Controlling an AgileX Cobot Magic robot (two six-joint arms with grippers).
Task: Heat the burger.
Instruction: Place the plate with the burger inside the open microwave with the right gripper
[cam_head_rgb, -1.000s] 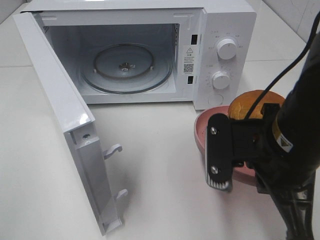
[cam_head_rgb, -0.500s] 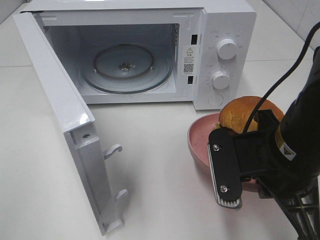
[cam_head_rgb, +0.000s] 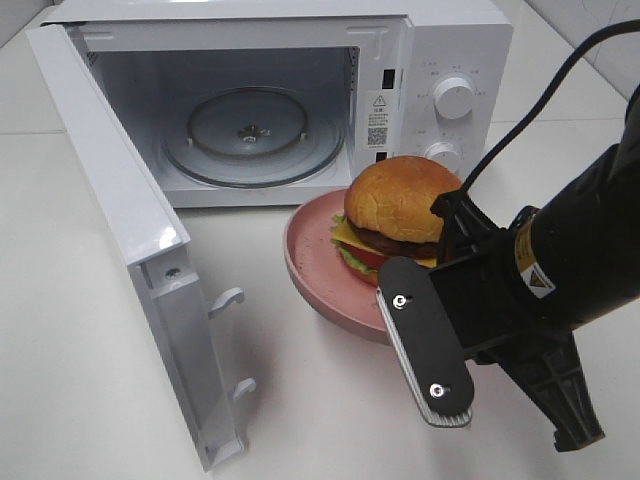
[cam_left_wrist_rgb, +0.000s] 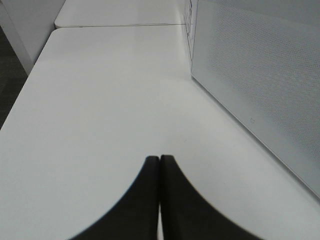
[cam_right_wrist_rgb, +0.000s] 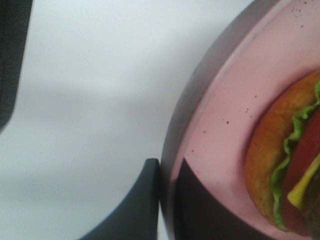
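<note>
The burger (cam_head_rgb: 395, 215), with a golden bun, dark patty, tomato, cheese and lettuce, sits on a pink round plate (cam_head_rgb: 310, 260). My right gripper (cam_head_rgb: 405, 310) is shut on the plate's near rim and holds it above the table, just in front of the open microwave (cam_head_rgb: 450, 60). In the right wrist view the right gripper (cam_right_wrist_rgb: 170, 172) clamps the plate's rim (cam_right_wrist_rgb: 225, 115), one finger above and one below, with the burger (cam_right_wrist_rgb: 280, 165) beside it. My left gripper (cam_left_wrist_rgb: 160, 165) is shut and empty over bare table; it does not show in the exterior high view.
The microwave door (cam_head_rgb: 120, 230) stands wide open to the left and juts toward the front of the table. The glass turntable (cam_head_rgb: 250, 135) inside is bare. In the left wrist view the microwave's white wall (cam_left_wrist_rgb: 260, 75) runs alongside the left gripper.
My right gripper has carried the plate with the burger to the left and toward the microwave's opening, and the arm has swung so the burger now shows fully. The left gripper's earlier state is not shown.
</note>
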